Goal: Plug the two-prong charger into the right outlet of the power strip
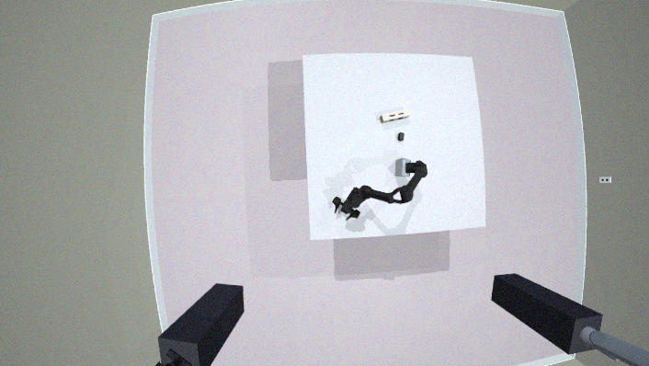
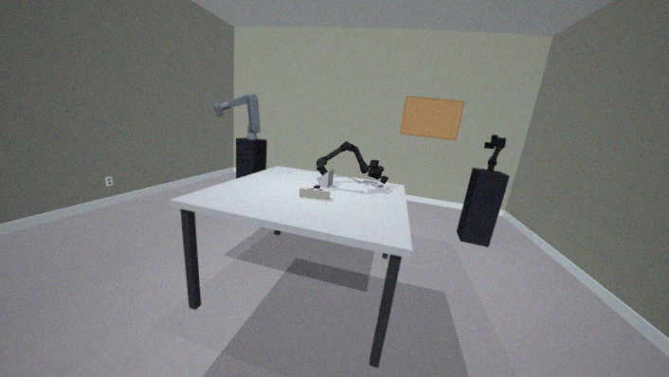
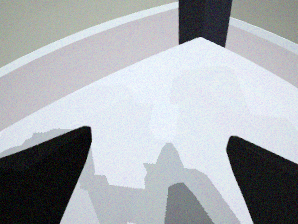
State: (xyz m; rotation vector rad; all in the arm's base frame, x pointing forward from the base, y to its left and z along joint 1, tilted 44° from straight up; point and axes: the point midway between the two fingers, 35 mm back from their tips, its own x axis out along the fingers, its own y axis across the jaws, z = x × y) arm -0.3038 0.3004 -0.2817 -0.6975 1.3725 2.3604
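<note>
The cream power strip lies on the white table, with two pairs of dark slots showing in the top view. The small black charger stands apart from the strip, between it and the arm's base; in the exterior view it is mostly hidden behind the strip. Its prongs are too small to make out. My gripper is open, with nothing between its fingers. It hangs above the table near its lower left corner in the top view, far from charger and strip.
A grey block stands at the arm's base, on the charger's side of the strip. The white table has a corner ahead of the fingers in the wrist view. Black pedestals with other arms stand off the table.
</note>
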